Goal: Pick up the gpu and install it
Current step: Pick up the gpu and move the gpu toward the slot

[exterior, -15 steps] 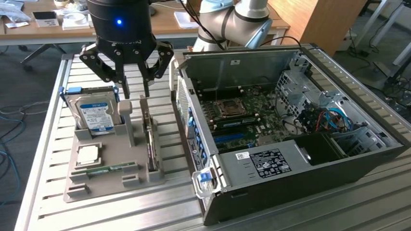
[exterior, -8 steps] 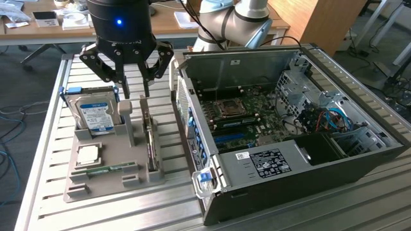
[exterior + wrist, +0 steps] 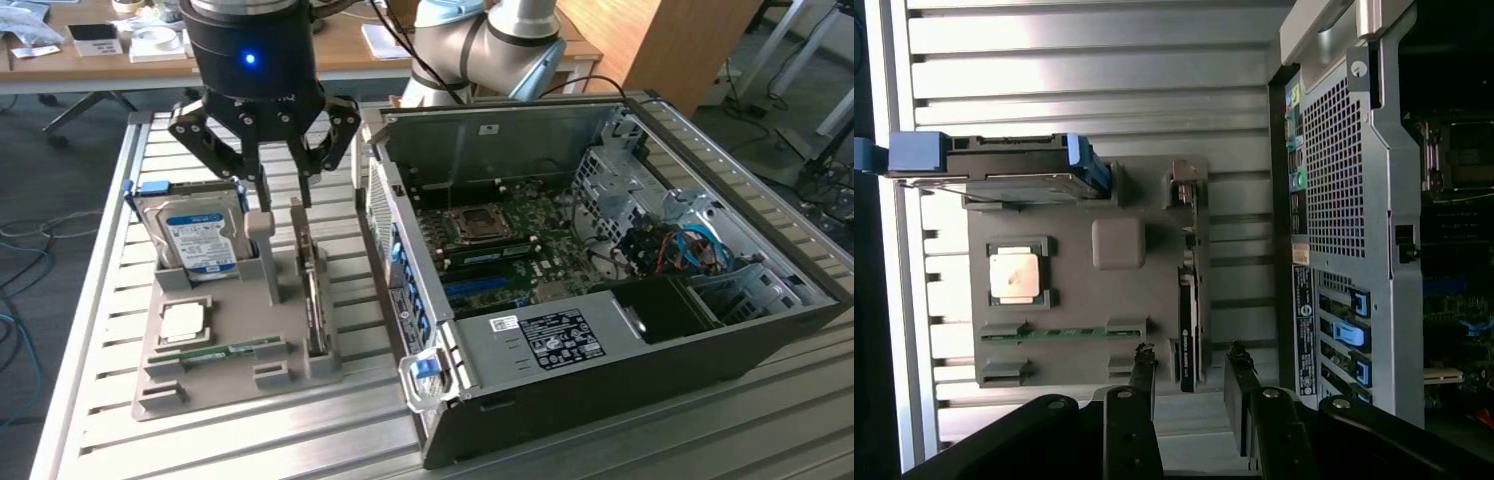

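Note:
The gpu (image 3: 311, 292) stands on its edge in a slot of the grey holder (image 3: 230, 300), along the side nearest the computer case. In the wrist view the gpu (image 3: 1189, 322) is a thin dark strip with a silver bracket at its far end. My gripper (image 3: 282, 192) hangs above the card's near end. It is open, with one dark finger on each side of the card's line and nothing between them. In the wrist view the gripper (image 3: 1191, 368) straddles the card's near end from above.
In the grey holder (image 3: 1154, 200) also sit a blue-labelled hard drive (image 3: 200, 238), a square processor chip (image 3: 183, 322), a memory stick (image 3: 230, 352) and an upright post (image 3: 263, 228). The open computer case (image 3: 694, 330) lies at the exterior view's right, motherboard (image 3: 507, 240) exposed. All rest on a slatted metal table (image 3: 94, 330).

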Tool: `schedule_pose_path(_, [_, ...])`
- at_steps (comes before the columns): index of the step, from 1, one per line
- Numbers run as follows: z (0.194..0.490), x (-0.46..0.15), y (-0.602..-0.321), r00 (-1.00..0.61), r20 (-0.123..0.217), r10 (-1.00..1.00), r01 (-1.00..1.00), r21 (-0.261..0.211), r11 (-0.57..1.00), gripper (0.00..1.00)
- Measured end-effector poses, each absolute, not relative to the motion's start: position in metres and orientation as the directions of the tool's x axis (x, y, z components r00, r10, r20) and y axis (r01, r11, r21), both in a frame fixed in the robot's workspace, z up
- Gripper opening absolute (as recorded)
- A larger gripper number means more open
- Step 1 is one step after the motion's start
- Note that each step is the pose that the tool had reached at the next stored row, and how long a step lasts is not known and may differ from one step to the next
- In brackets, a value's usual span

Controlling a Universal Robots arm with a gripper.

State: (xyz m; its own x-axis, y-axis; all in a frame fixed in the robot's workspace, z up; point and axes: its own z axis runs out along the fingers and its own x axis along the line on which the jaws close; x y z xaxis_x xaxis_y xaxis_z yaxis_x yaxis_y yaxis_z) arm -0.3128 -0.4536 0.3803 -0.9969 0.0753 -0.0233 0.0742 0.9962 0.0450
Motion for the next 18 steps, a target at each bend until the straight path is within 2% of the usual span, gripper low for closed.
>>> schedule_pose_path(12, [0.360, -0.313, -0.454, -0.997, -0.023, 0.075, 0.074, 0.045, 0.996, 0.42])
schedule_pose_path(18, [0.360, -0.313, -0.454, -0.997, -0.023, 0.075, 0.074, 0.045, 0.996, 0.42])
